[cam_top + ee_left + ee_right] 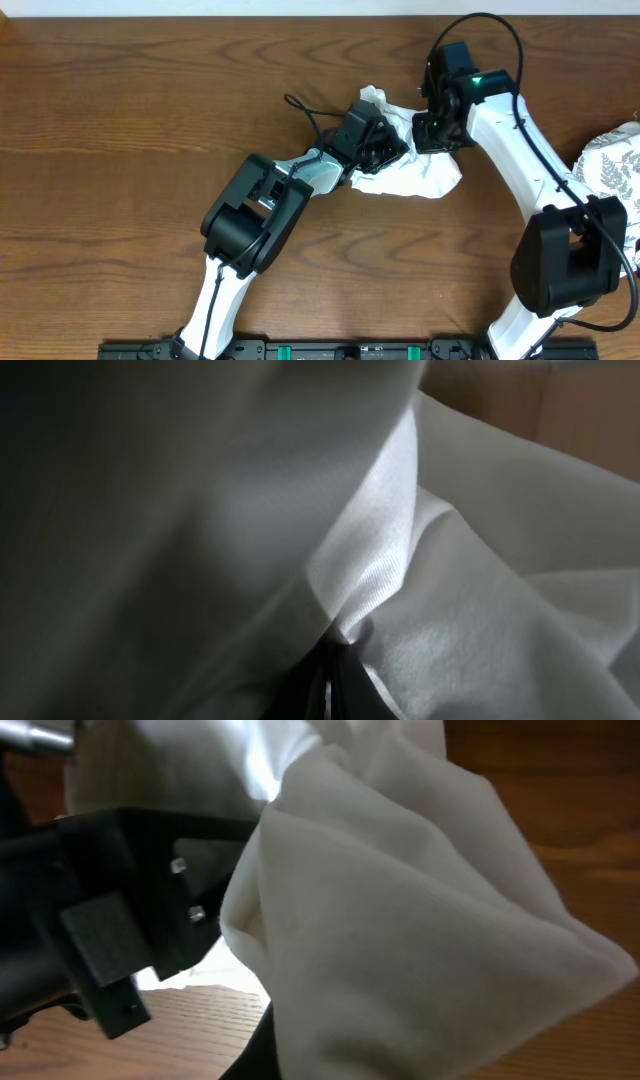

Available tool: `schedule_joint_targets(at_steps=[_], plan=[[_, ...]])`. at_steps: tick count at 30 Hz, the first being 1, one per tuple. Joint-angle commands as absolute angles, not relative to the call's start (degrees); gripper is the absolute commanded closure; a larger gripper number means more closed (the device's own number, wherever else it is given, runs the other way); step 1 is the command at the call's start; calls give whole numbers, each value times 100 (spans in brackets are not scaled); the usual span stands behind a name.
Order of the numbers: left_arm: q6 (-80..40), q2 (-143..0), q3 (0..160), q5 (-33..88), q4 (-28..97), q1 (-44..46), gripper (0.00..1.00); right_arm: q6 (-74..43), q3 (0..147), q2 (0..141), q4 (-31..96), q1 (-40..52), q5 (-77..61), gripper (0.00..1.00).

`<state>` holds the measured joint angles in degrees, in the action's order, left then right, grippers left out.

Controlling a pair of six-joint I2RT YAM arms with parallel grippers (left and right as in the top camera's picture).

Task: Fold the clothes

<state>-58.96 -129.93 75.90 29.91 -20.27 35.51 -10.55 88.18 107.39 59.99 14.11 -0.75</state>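
- Dark wood-grain table (120, 90) spans my overhead view; I can read no brand, label or writing anywhere.
- left gripper (378, 140) reaches in from the lower left; its jaws are pinched tight on a gather of the T-shirt (420, 180), as my left wrist view shows.
- T-shirt lies crumpled at table centre, long axis running upper left to lower right, caught between both grippers; neither arm is nearer; its chest graphic is hidden.
- right gripper (437, 125) sits at the bundle's upper right; jaws closed, seemingly on a fold draped over them.
- fern-printed cloth (612, 165) lies well apart at the right edge.
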Motion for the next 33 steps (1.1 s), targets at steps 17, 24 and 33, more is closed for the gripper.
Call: schedule_joint_targets(at_steps=[17, 24, 33], plan=[[-3653, -11107, 7590, 2825, 1153, 2864, 94, -1446, 8919, 10650, 5459, 1627, 36, 99], [-3258, -10280, 7590, 1223, 2659, 2849, 93, -2010, 8919, 10652, 4904, 1844, -696, 99], [-3256, -8993, 7590, -674, 4088, 2792, 93, -2443, 8919, 10962, 4215, 2329, -692, 99]])
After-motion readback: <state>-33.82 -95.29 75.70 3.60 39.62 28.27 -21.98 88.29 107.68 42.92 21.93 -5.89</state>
